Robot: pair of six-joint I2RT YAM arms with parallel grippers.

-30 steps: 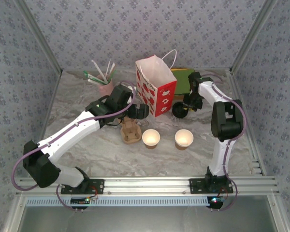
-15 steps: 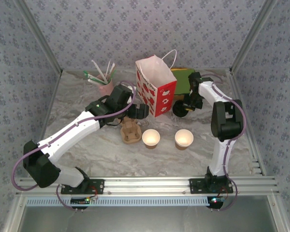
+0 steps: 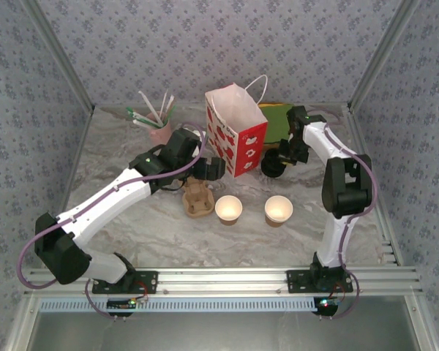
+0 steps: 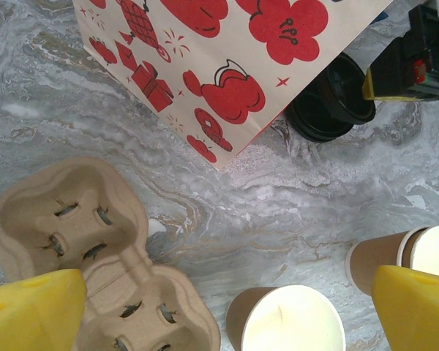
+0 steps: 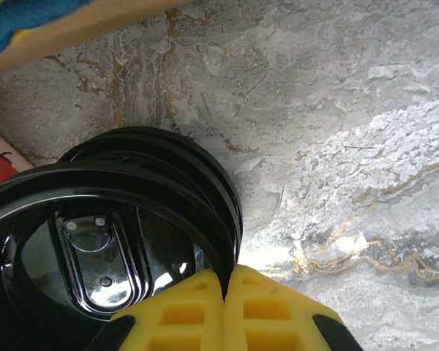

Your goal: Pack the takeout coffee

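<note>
The takeout coffee cups are in view. My right gripper [image 5: 225,274] is shut on the rim of a black plastic lid [image 5: 95,219], the top one of a small stack of black lids [image 5: 175,150] on the table. From above, that gripper [image 3: 276,162] sits just right of the paper bag [image 3: 235,130]. Two lidless brown cups [image 3: 229,209] [image 3: 279,209] with cream insides stand in the middle. My left gripper [image 4: 223,311] is open, hovering over the nearer cup [image 4: 293,322] and the cardboard cup carrier [image 4: 80,241].
The bag [image 4: 227,66], white with red prints, stands open at the back centre. A pink cup of straws [image 3: 159,130] is at the back left. A green and yellow item [image 3: 278,117] lies behind the bag. The carrier [image 3: 198,199] lies left of the cups.
My right gripper has closed onto the top lid's rim and its arm has shifted slightly. The left arm has stayed put.
</note>
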